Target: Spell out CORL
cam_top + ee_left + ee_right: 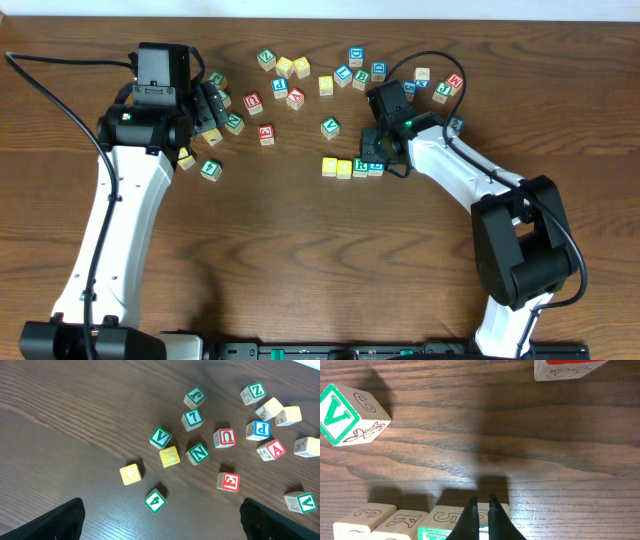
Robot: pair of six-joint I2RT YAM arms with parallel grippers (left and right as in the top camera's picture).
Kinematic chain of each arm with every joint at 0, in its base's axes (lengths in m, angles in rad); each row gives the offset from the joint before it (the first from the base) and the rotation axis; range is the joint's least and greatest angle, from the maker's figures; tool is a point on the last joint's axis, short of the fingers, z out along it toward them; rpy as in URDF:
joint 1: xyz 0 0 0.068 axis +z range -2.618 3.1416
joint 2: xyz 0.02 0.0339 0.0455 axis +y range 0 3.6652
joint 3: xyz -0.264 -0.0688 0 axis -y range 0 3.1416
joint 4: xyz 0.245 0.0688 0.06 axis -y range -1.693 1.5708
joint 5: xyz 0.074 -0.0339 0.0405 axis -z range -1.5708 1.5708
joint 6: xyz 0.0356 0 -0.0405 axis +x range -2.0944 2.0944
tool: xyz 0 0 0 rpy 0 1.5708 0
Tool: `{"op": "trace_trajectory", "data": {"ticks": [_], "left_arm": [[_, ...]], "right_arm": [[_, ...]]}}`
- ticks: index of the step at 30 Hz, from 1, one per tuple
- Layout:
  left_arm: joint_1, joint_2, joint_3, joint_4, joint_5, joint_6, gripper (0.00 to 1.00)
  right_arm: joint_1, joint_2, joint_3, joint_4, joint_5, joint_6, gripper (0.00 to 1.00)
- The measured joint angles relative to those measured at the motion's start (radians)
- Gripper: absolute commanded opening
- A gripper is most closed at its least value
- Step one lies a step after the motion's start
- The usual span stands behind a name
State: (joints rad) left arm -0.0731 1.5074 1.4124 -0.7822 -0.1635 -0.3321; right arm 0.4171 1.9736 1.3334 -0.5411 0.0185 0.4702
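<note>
The right gripper (483, 505) is seen with its two dark fingers (470, 519) drawn almost together. Only a slit is left between them, and nothing is pinched there. It is poised at the right end of the row of blocks (351, 167), above the cube whose side is marked 5 (446, 516); whether that cube is touched cannot be told. The row (four cubes set side by side and touching, two of them yellow) is laid near the middle of the table (300, 260). Its top letters cannot all be read, but a green R is among them.

The left gripper (161, 507) is held spread wide, with a dark finger at each lower corner of its wrist view, and nothing is gripped. The green 4 block (155, 500) lies on the wood beneath it.

The table is dark brown with a clear grain. Loose blocks are scattered across its far half. A green V block (345, 415) lies apart from the row, and a yellow K block (169, 456) and a green N block (197, 453) lie close together under the left wrist. A pale strip is seen beyond the far edge.

The left arm (120, 220) is stretched from the near left corner toward the far left. The right arm (470, 180) is bent at the elbow and reaches inward to the centre.
</note>
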Motion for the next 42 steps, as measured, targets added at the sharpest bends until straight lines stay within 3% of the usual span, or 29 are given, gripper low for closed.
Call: {"op": "trace_trajectory", "data": {"ticks": [30, 42], "left_arm": [[0.0, 0.0, 0.0, 0.0, 0.0, 0.0, 0.98], [0.0, 0.0, 0.0, 0.0, 0.0, 0.0, 0.98]], "right_arm": [[0.011, 0.0, 0.0, -0.031, -0.003, 0.0, 0.02], [0.012, 0.0, -0.002, 0.099, -0.046, -0.043, 0.03]]}}
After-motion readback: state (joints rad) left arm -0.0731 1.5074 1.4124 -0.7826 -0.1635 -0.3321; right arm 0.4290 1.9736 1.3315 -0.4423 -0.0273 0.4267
